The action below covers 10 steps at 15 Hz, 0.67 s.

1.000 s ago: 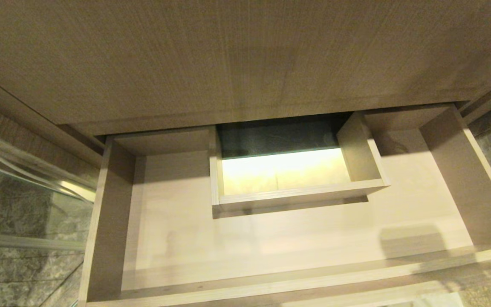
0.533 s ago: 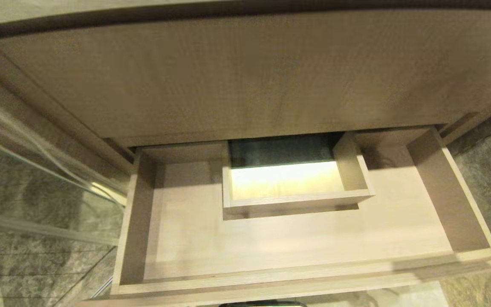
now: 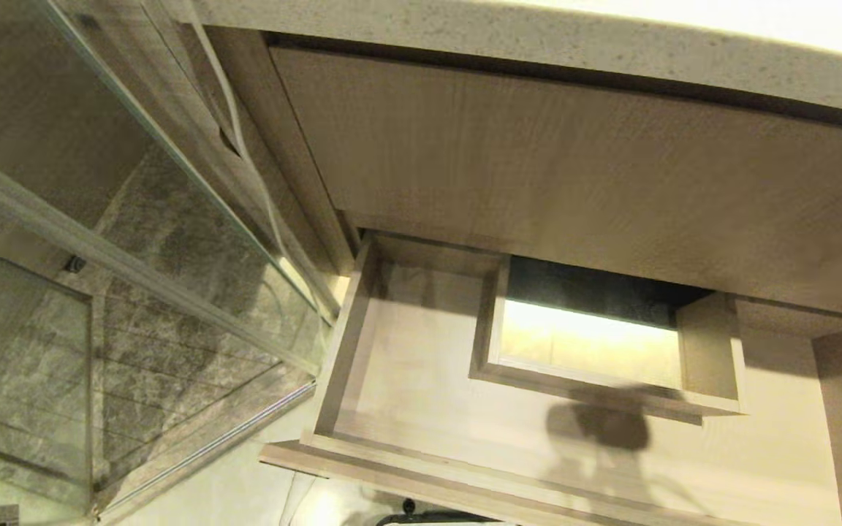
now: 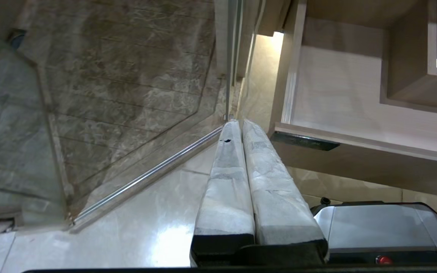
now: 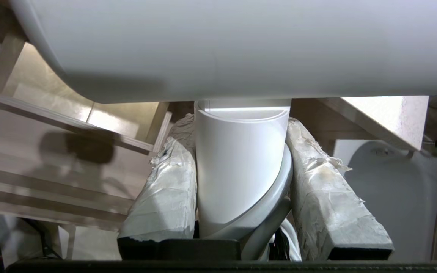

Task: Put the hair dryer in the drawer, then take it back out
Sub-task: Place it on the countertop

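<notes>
The drawer (image 3: 421,380) stands pulled out across the lower middle and right of the head view with nothing lying in it, so I judge that either the putting-in is not yet done or the dryer is already out again; the pictures cannot settle which. The hair dryer (image 5: 241,167) fills the middle of the right wrist view, its handle pinched between the padded fingers (image 5: 161,189) of the right gripper (image 5: 241,151), part spread around it. The left gripper (image 4: 241,125), fingers pressed together, hangs idle near the drawer's front corner.
</notes>
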### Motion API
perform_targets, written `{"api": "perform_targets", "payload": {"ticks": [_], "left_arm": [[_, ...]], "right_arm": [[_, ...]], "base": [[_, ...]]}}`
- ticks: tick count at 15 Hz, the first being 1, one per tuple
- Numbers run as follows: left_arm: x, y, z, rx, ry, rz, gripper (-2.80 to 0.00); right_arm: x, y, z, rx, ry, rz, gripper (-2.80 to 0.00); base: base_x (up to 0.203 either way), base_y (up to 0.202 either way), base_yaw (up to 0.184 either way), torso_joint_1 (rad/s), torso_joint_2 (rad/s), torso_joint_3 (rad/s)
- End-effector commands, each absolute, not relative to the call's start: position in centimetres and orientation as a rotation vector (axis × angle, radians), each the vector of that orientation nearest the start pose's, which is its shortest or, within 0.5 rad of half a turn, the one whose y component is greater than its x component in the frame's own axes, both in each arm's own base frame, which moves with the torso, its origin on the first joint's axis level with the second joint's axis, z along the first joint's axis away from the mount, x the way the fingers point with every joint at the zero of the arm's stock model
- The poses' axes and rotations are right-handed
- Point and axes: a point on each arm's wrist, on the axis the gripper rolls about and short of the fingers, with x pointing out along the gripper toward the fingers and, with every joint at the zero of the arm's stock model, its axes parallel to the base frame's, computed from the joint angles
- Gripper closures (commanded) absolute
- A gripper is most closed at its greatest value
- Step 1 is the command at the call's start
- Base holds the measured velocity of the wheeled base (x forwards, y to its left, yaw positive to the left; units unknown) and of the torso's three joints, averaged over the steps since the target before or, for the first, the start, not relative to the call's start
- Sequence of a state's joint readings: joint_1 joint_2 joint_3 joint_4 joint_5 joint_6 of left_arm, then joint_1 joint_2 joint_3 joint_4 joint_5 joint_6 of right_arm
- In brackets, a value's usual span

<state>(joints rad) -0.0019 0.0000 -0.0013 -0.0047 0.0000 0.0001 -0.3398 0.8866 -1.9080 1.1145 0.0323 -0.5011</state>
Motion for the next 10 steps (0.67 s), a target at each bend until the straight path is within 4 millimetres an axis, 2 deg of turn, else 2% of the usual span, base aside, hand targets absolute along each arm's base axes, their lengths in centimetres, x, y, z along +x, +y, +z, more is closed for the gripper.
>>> {"api": "perform_targets", "payload": {"ticks": [1, 10], "left_arm": [[-2.29, 0.00, 7.64, 0.000, -0.006, -0.002, 0.00], [-2.29, 0.00, 7.63, 0.000, -0.006, -0.002, 0.00]], "right_arm": [[-5.21, 1.97, 40.62, -0.470, 0.220, -0.277, 0.00], [-5.39, 2.07, 40.71, -0.463, 0.205, -0.272, 0.00]], "base": [[0.003, -0.001, 0.050, 0.034, -0.06, -0.020], [0.000, 0.000, 0.000, 0.008, 0.00, -0.002]]}}
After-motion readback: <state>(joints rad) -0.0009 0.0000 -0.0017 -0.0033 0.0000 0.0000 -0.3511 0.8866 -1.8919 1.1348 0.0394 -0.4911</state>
